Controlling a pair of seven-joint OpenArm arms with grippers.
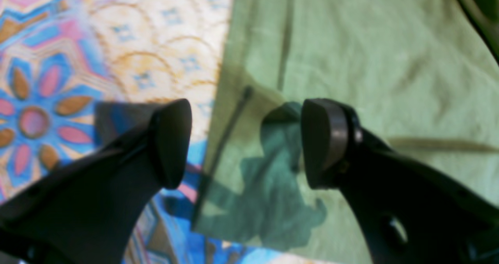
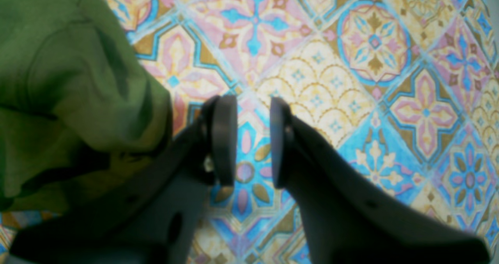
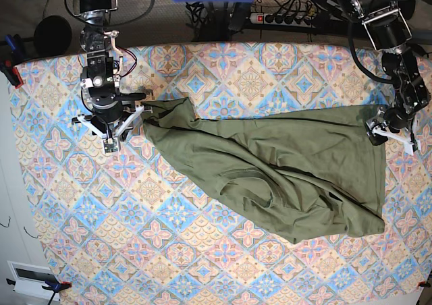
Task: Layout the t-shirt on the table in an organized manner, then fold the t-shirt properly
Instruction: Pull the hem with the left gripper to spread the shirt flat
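One rumpled olive cotton t-shirt (image 3: 270, 173) on tile-patterned table (image 3: 202, 264).

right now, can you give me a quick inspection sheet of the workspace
surface: table under a pastel tile-pattern cloth.
job's things: t-shirt spread but wrinkled, one end bunched by the right gripper.
clutter: nothing seen.
grippers: left gripper open over the shirt's edge, holding nothing; right gripper with a narrow gap, empty, beside the shirt.
cables: wires and a power strip behind the table.
surroundings: clamps at the table's edge.
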